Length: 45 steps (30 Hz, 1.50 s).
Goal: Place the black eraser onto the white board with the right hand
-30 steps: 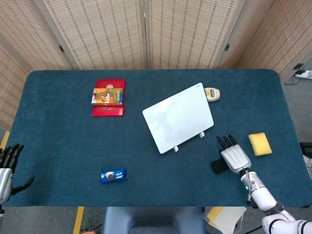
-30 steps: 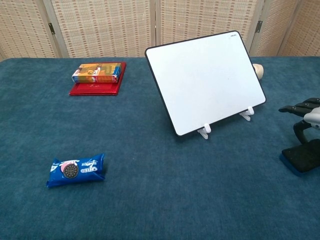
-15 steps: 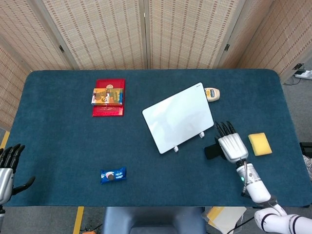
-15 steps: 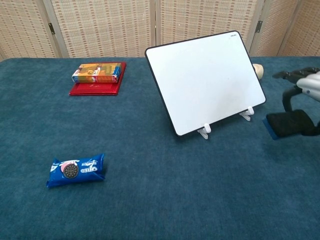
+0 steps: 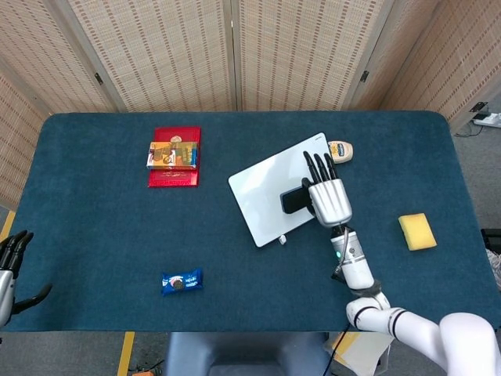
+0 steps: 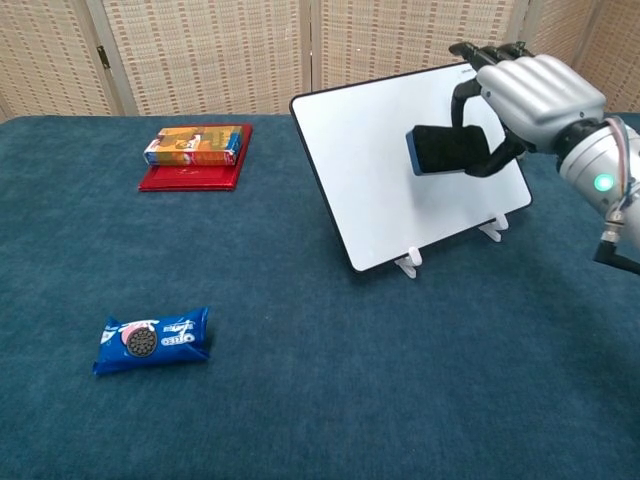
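The right hand (image 6: 535, 95) holds the black eraser (image 6: 445, 149), pinched between the thumb and the other fingers, in front of the face of the white board (image 6: 400, 170). The board leans tilted on its small feet on the blue bench (image 5: 102, 235). So the picking up is done and the eraser is off the bench. I cannot tell if it already touches the board surface. I judge that what is left is to press it against the board and let it go.

The left hand (image 5: 9, 262) hovers by the near left edge of the bench, holding nothing, its fingers apart.

The blue cookie packet (image 6: 152, 339) shows a dark sandwich cookie, but its lettering is too small to read. The orange box (image 6: 193, 146) on the red book (image 6: 190, 172) and the small label at the board's upper corner cannot be read either.
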Available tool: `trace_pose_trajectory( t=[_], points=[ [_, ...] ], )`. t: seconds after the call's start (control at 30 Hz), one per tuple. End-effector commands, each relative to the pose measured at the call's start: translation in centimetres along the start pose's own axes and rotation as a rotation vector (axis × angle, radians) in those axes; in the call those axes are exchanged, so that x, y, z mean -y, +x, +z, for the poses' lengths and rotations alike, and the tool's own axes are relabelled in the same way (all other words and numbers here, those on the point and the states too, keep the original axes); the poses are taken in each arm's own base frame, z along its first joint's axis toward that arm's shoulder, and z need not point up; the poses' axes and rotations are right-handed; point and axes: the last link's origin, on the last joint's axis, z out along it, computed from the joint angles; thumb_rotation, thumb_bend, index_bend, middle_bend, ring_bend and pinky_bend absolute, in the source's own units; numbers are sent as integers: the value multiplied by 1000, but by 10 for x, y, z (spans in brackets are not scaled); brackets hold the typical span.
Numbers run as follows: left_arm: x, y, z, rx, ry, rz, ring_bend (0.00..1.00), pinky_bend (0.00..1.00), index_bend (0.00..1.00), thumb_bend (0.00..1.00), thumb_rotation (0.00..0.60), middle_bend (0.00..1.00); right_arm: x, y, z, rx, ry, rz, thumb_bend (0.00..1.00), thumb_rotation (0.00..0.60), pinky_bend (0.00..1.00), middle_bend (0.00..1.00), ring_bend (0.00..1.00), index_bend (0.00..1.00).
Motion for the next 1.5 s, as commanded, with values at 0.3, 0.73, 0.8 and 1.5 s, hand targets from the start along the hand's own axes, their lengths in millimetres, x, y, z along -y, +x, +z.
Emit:
trace_pose_trajectory(
  t=[0.3, 0.73, 0.8, 1.5],
  points=[
    [0, 1, -1, 7, 0, -7, 107, 42, 71, 228, 600, 101, 21, -4, 27, -68, -11, -32, 184, 600, 0, 0, 0, 465],
    [2, 5, -4, -4, 3, -21, 113, 43, 85, 229, 600, 105, 28, -3, 26, -79, 13, -187, 184, 600, 0, 0, 0, 109],
    [3, 5, -4, -7, 6, -21, 113, 43, 86, 228, 600, 105, 25, -2, 23, -77, 20, -192, 183, 600, 0, 0, 0, 84],
    [-5, -1, -5, -5, 6, 28, 113, 43, 87, 227, 600, 105, -91, 87, -199, 312, -25, -69, 184, 600, 0, 0, 0, 0]
  ],
)
